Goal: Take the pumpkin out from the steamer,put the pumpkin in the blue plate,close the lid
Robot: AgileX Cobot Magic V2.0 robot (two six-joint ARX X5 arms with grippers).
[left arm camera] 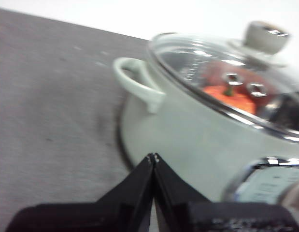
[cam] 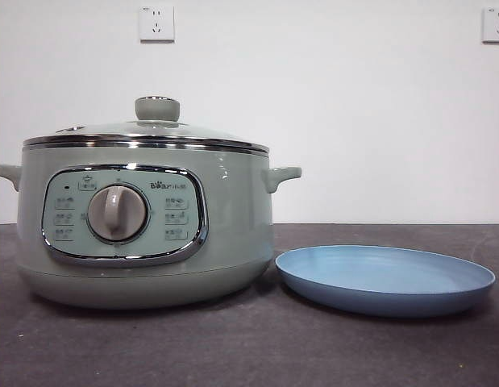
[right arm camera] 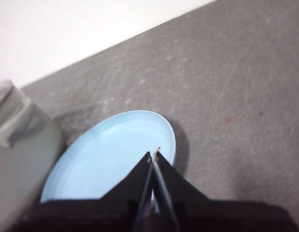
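Note:
The sage-green steamer [cam: 144,234] stands on the left of the table with its glass lid [cam: 148,133] on. Through the glass in the left wrist view I see the orange pumpkin [left arm camera: 231,96] inside the steamer [left arm camera: 188,140]; the lid [left arm camera: 226,77] covers it. The blue plate [cam: 386,278] lies empty to the steamer's right. My left gripper [left arm camera: 153,157] is shut and hangs beside the pot near its side handle [left arm camera: 137,82]. My right gripper [right arm camera: 154,153] is shut above the blue plate [right arm camera: 106,164]. Neither arm shows in the front view.
The dark grey tabletop [cam: 249,347] runs in front of the pot and plate. A white wall with two sockets [cam: 156,22] stands behind. The pot's control panel with its grey dial [cam: 118,212] faces the front camera.

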